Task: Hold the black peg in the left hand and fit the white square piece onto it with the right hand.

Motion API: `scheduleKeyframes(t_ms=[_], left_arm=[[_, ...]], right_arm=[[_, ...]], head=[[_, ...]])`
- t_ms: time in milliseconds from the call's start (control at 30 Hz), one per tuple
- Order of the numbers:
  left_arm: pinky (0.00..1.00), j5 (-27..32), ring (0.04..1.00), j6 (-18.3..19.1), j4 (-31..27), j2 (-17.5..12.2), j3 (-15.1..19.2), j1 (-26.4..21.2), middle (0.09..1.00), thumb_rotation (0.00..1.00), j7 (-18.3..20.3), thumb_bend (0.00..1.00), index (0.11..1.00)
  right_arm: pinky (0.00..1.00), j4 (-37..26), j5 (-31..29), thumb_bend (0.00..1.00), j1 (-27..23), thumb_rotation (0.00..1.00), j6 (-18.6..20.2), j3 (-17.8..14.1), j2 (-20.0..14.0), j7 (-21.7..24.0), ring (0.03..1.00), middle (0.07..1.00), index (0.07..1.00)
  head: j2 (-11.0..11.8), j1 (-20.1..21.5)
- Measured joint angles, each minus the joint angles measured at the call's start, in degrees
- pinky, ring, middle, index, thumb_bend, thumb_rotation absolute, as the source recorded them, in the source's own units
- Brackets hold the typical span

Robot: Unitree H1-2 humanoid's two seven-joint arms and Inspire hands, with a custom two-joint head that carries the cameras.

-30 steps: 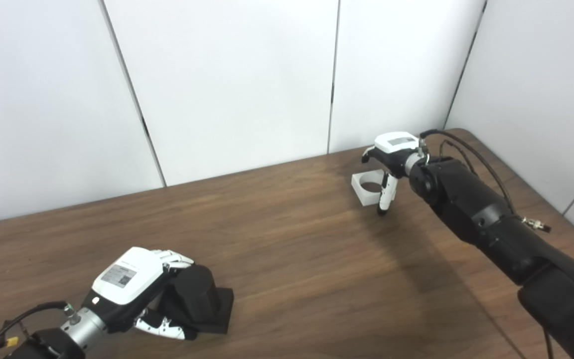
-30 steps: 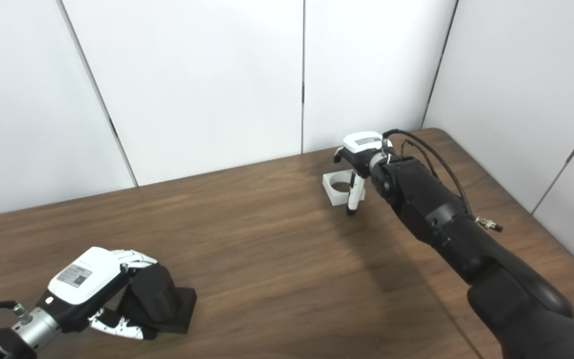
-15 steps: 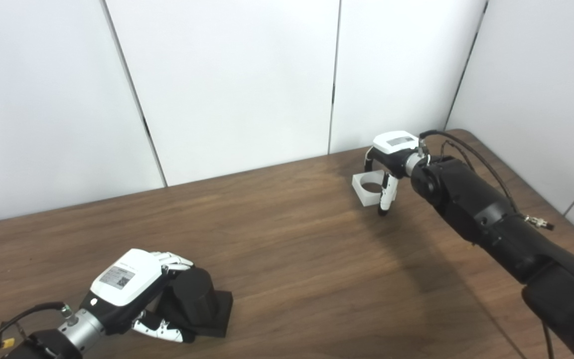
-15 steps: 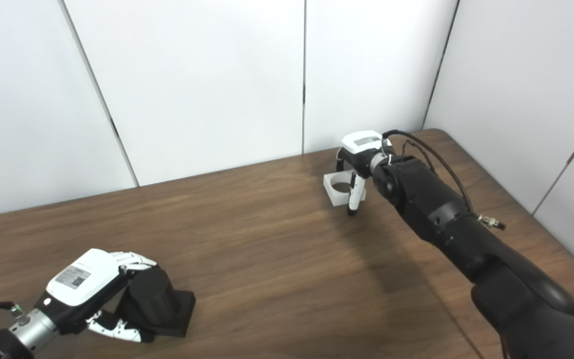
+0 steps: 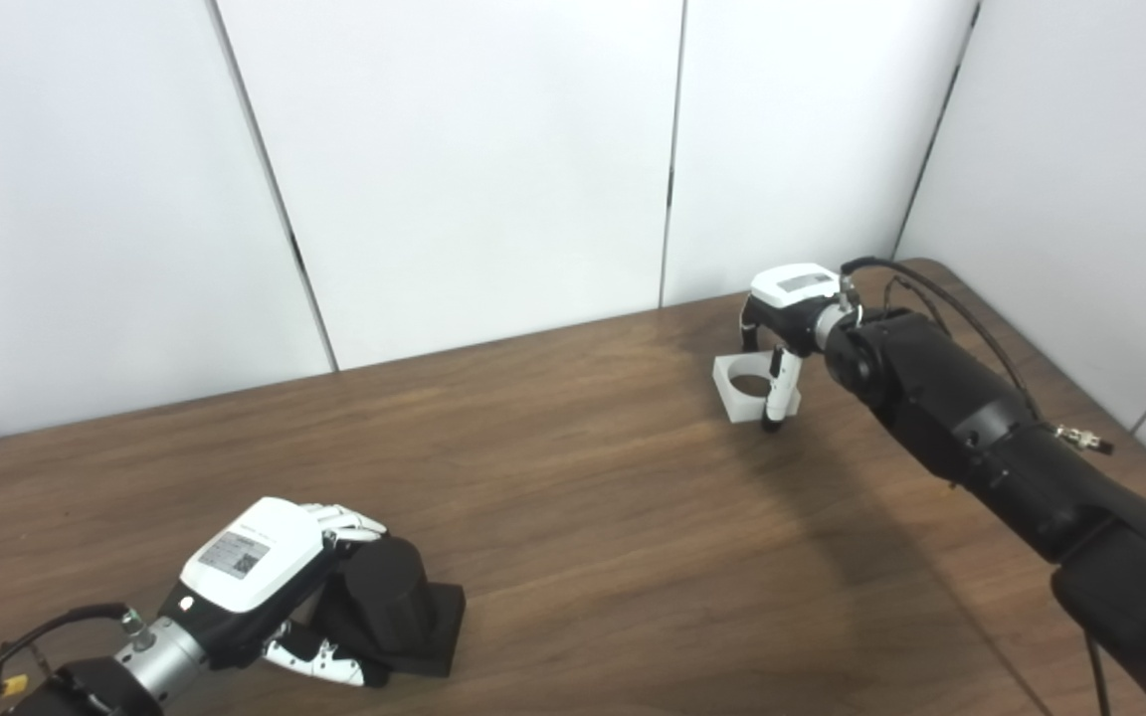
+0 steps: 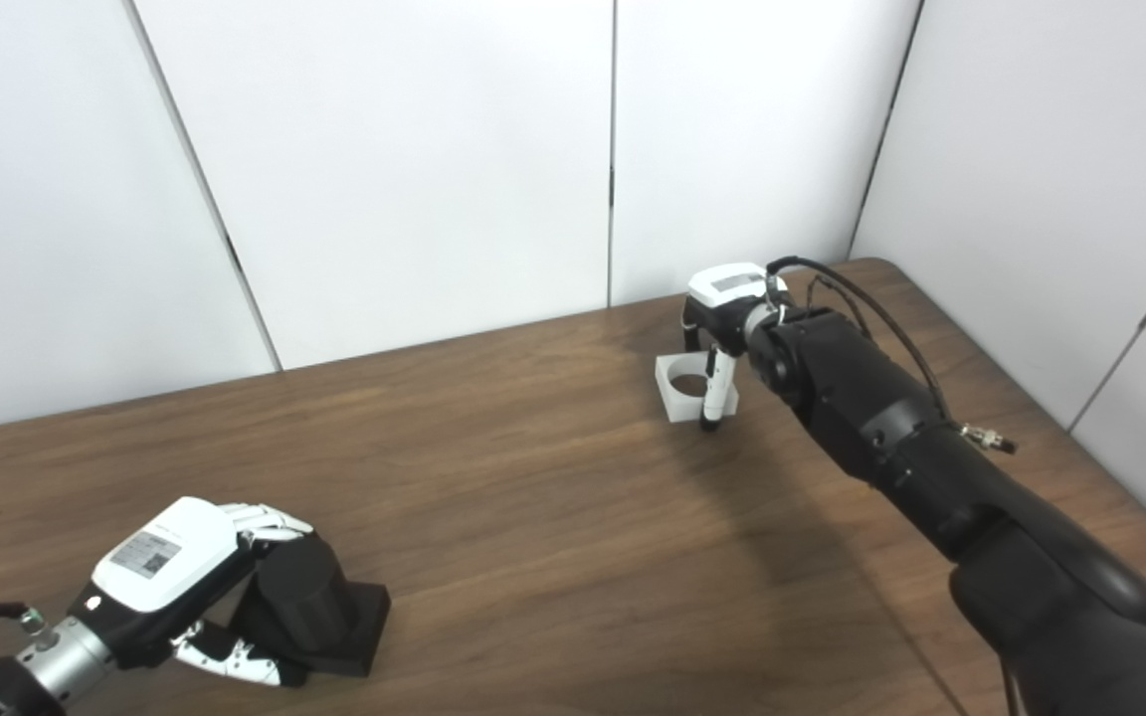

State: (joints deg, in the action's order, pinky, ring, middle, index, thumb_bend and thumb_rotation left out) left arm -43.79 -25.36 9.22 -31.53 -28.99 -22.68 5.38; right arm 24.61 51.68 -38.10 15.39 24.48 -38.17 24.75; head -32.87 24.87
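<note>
1. Black peg [image 5: 389, 597]: a stubby cylinder on a square black base, sitting flat on the wooden table [image 5: 573, 497] at the near left corner. Upright, not lifted.
2. Left hand [image 5: 265, 577]: wrapped round the peg from its left side, fingers [image 5: 344, 519] curled over the far side and thumb against the near side. Closed on it, as far as I can see; base in contact with the table.
3. White square piece [image 5: 747, 386]: a flat block with a round hole through it, well apart from the peg, far across the table toward the back right corner. It appears to rest on the table, though a slight tilt cannot be ruled out.
4. Right hand [image 5: 782, 318]: directly over the white piece, fingers pointing down on either side of it. One finger lies against the edge facing away from the peg; others reach down behind the far edge. Partly closed round the piece; whether the grip is firm, I cannot tell.
5. Progress, my judgement: peg grasp done. Piece grasp in hand, not confirmed. Left: lift the piece, carry it across to the peg, line hole over cylinder, press down.
</note>
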Motion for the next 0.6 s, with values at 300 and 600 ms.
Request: scheduleKeyframes(t_ms=[300, 600], left_arm=[[0.69, 0.0, 0.754, -0.24, -0.01, -0.03, 0.26, 0.33, 0.747, 0.06, -0.1, 0.52, 0.486], [0.72, 2.5, 0.79, 0.77, 0.05, -0.01, 1.2, 0.53, 0.778, 0.06, 2.24, 0.52, 0.486]], right_arm=[[0.82, -0.06, 0.03, 0.52, 0.17, 0.14, -0.23, 0.11, -0.73, 0.27, 0.818, 0.79, 0.487], [0.88, -0.13, -1.72, 0.52, 1.3, 0.13, -2.99, -1.33, -0.94, -3.06, 0.86, 0.802, 0.483]], head=[[-0.61, -0.17], [-2.02, -2.81]])
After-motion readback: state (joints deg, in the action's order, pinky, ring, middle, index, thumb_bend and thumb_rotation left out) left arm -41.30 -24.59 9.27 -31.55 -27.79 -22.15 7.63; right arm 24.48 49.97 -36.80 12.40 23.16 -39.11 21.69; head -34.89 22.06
